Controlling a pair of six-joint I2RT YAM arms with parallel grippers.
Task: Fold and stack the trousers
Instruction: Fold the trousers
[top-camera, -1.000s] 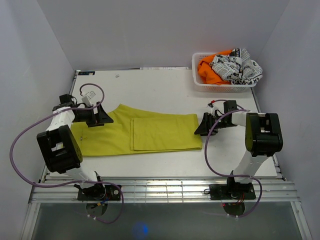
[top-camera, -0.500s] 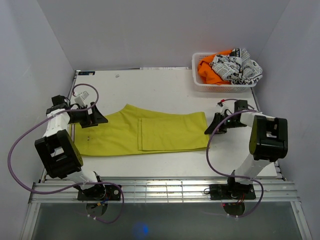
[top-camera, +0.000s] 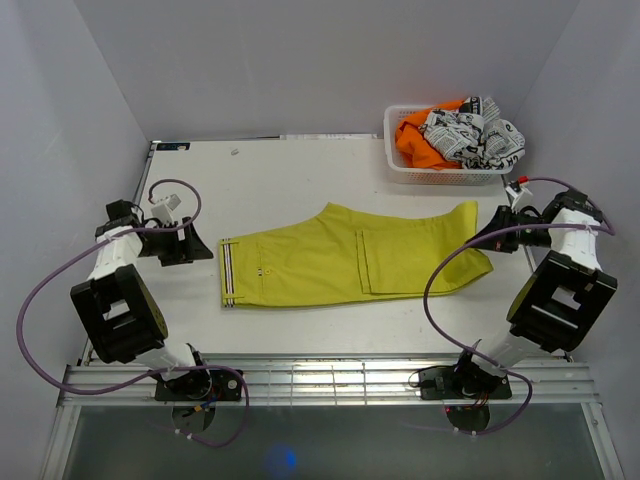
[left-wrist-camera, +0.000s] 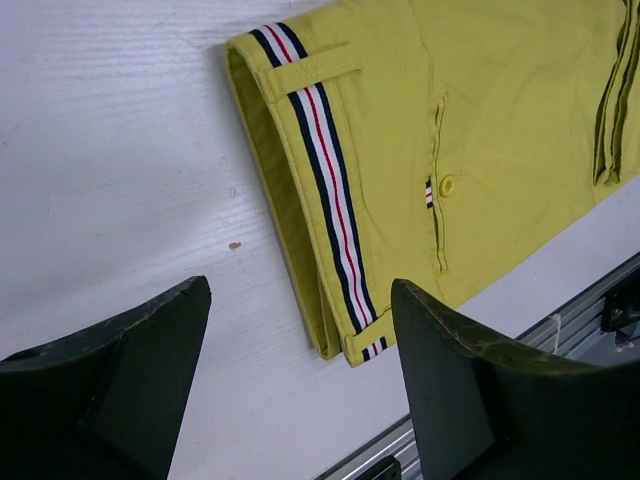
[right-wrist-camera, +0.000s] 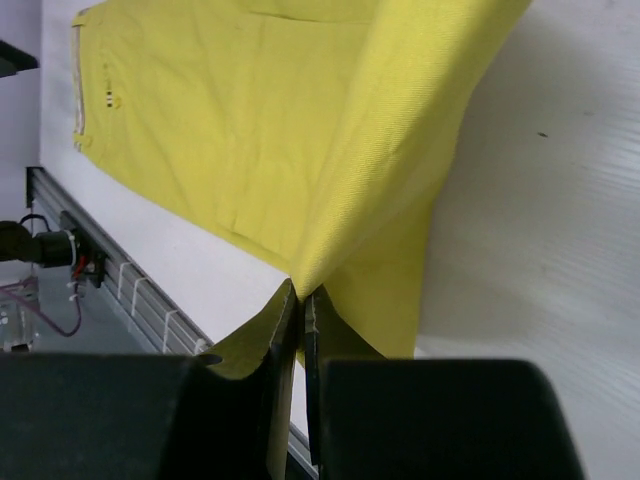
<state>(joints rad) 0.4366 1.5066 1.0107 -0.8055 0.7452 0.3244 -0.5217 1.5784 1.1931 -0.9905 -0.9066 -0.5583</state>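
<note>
The right jaws were pressed together on a thin fold of cloth at the leg end of the long, plain mustard-yellow cloth trousers (right-wrist-camera: 250, 130). In the right wrist view the fabric rose from the white worktop (top-camera: 300, 180) into the pinch like a small tent. In the overhead view that folded end was lifted and drawn toward the right edge, with the right arm (top-camera: 560, 290) reaching over it from the side.

The left jaws were spread wide and held nothing. They hovered over bare worktop just beside the striped waistband (left-wrist-camera: 320, 190), apart from it, with the left arm (top-camera: 115, 270) at the left edge.

Between the two arms the trousers lay flat across the middle of the worktop, waistband to the left and legs to the right. A small yellow button (left-wrist-camera: 447, 185) on the seat showed face up. The outline was narrow and the waistband showed a doubled edge, so the garment appeared already folded lengthwise, one leg over the other, though this was a judgement and not plain to see.

One crosswise fold was already made, since the lower legs lay folded back over the upper legs. The pinch at the folded end looked like the start of carrying that end over toward the waistband. Stacking also remained, and no folded pile showed anywhere.

Well apart, in the far right corner, a white plastic basket (top-camera: 440, 176) held a crumpled orange garment (top-camera: 415, 140) and a black-and-white printed cloth (top-camera: 475, 135).
</note>
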